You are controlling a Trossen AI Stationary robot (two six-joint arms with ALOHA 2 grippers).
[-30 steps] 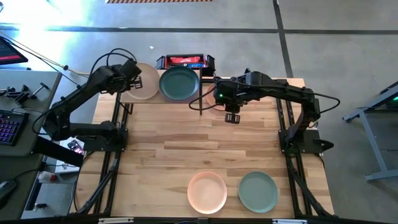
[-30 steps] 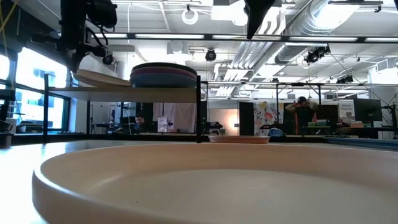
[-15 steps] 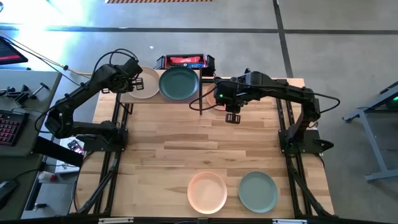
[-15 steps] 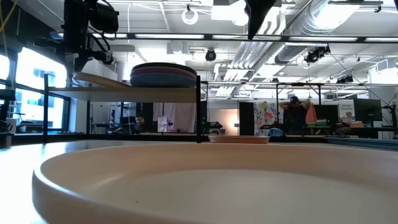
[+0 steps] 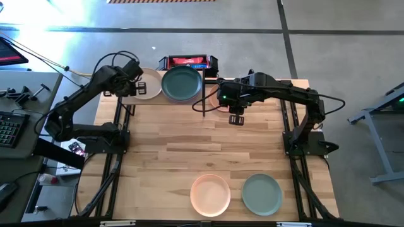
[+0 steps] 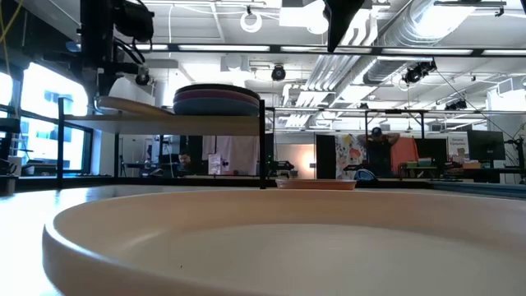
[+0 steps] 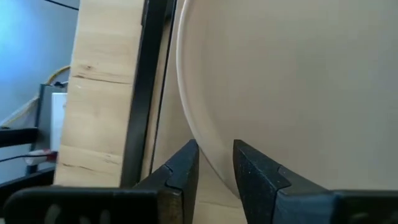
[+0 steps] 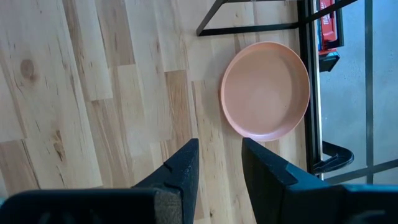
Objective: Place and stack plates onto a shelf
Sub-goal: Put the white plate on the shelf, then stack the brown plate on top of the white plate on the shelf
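Note:
The shelf (image 5: 131, 98) stands at the table's far edge. On it a beige plate (image 5: 150, 83) lies flat beside a stack of plates topped by a dark teal one (image 5: 182, 84). My left gripper (image 7: 216, 146) is open over the beige plate's left rim, pointing steeply down. My right gripper (image 8: 217, 155) hangs open and empty above the table's middle right (image 5: 235, 118). A peach plate (image 8: 265, 91) lies on the tabletop to the right of the shelf. A pale pink plate (image 5: 210, 194) and a sage green plate (image 5: 261, 193) rest near the front edge. My left gripper comes from above, one finger (image 7: 186, 165) outside the beige plate's rim (image 7: 208, 158) and the other (image 7: 252, 171) over the plate's inside. I cannot tell whether either finger touches the rim. The plate lies flat on the shelf board.
A red-and-black tool (image 5: 187, 62) lies behind the shelf. The shelf's black legs (image 6: 263, 144) stand on the tabletop. Bare wood lies between the shelf and the two front plates. The low view is half filled by a plate rim (image 6: 246, 238) close to the camera.
My left gripper has opened and let go of the beige plate, rolling a little at the wrist while staying in place. The plate, held tilted with its left edge raised a second ago, now lies level on the shelf.

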